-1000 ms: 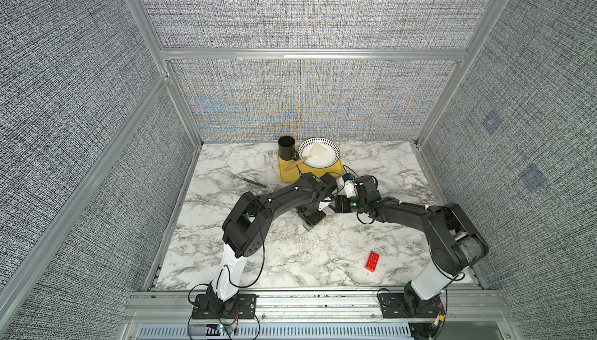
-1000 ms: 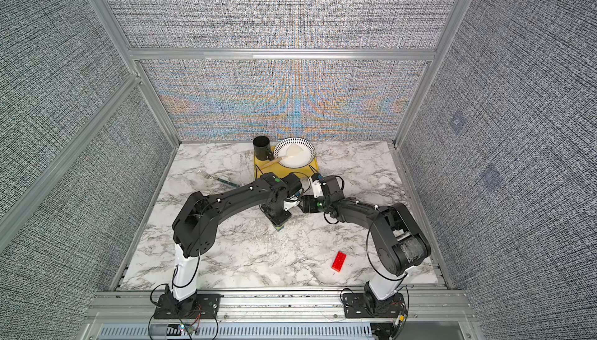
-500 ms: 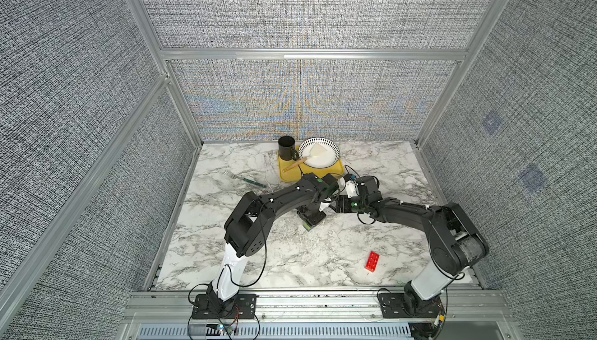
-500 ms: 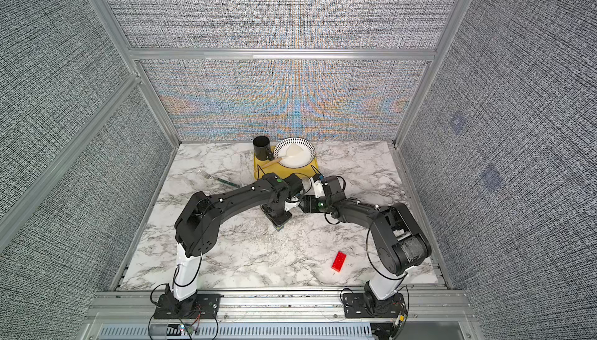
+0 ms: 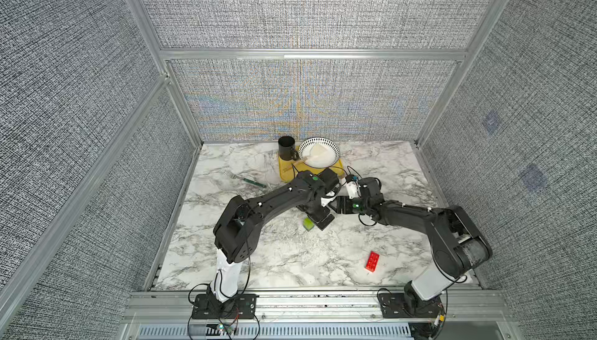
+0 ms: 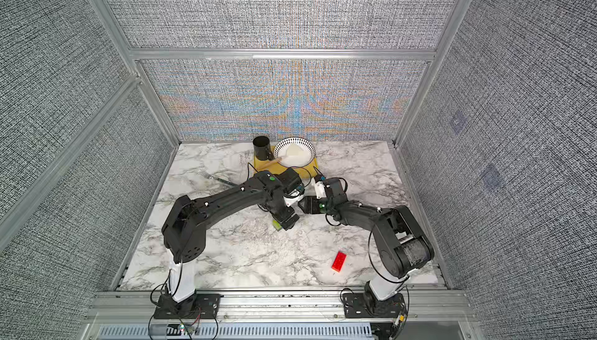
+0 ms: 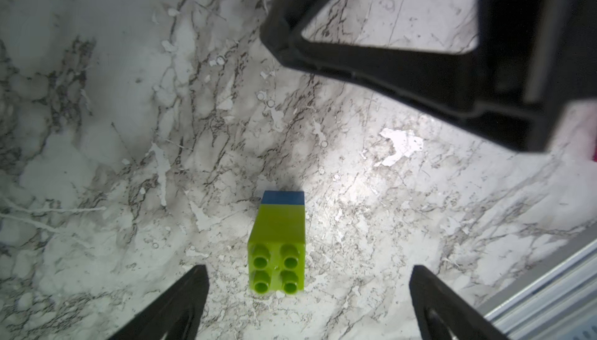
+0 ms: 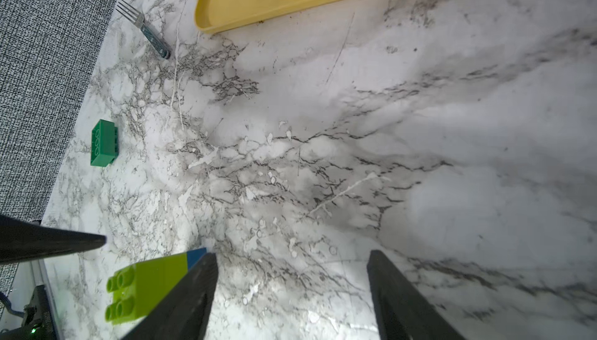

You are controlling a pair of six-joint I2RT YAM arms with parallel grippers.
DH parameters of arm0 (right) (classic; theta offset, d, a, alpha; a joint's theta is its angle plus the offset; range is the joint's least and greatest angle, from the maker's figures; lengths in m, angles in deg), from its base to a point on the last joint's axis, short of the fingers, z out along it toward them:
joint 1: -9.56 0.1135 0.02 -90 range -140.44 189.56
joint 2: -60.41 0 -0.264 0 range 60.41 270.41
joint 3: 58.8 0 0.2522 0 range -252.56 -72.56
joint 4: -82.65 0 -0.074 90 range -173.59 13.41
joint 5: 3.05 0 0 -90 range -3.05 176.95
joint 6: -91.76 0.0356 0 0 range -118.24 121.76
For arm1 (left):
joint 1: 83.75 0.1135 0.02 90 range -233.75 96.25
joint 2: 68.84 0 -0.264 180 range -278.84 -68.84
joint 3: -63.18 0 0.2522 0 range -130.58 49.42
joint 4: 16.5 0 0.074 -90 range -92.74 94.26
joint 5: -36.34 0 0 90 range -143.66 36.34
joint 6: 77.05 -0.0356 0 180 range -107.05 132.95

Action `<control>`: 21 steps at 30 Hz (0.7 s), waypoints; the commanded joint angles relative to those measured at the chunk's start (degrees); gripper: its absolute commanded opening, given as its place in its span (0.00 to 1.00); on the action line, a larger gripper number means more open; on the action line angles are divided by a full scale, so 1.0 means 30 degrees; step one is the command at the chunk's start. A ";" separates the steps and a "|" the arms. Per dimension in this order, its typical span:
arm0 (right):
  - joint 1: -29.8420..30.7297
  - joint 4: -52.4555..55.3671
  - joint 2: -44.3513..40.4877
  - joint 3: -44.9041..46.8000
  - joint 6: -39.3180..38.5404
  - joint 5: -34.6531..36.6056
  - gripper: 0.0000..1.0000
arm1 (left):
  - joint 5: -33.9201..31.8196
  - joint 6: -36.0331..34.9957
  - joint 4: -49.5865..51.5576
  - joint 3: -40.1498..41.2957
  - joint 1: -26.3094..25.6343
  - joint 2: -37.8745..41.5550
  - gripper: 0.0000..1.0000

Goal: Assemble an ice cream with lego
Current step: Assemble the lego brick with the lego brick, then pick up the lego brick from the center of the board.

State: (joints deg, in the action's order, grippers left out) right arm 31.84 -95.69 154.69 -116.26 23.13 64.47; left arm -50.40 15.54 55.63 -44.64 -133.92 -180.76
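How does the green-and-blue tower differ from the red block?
The lime-green and blue stack is joined bricks standing tall; the red brick is one longer piece lying flat. The stack sits between the fingers of the open left gripper; the red brick lies alone, well apart. Both rest on the marble table, studs up.

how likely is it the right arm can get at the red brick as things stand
Probably yes. The red brick lies alone on bare table near the base of the right arm, with nothing over it. The right pincer is open and empty, though the arm would have to fold back.
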 commanded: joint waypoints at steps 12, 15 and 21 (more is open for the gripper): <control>-0.1348 -0.2469 -0.5469 0.3507 0.1595 0.4426 0.76 | -0.1143 0.5895 -0.0415 0.5213 0.6220 0.6421 1.00; -0.1378 -0.1702 -0.7508 0.3836 0.1819 0.6874 0.76 | -0.1519 0.7247 -0.0874 0.6786 0.8141 0.7627 1.00; -0.2557 0.2085 -0.8920 0.2495 0.2391 0.8692 0.79 | -0.2648 0.7798 -0.1891 0.9472 1.0331 0.9003 1.00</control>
State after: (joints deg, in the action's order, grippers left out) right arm 25.72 -94.86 128.15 -107.72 28.99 87.88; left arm -55.60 36.29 52.22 -17.82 -104.44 -154.51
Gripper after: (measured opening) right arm 0.789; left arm 0.996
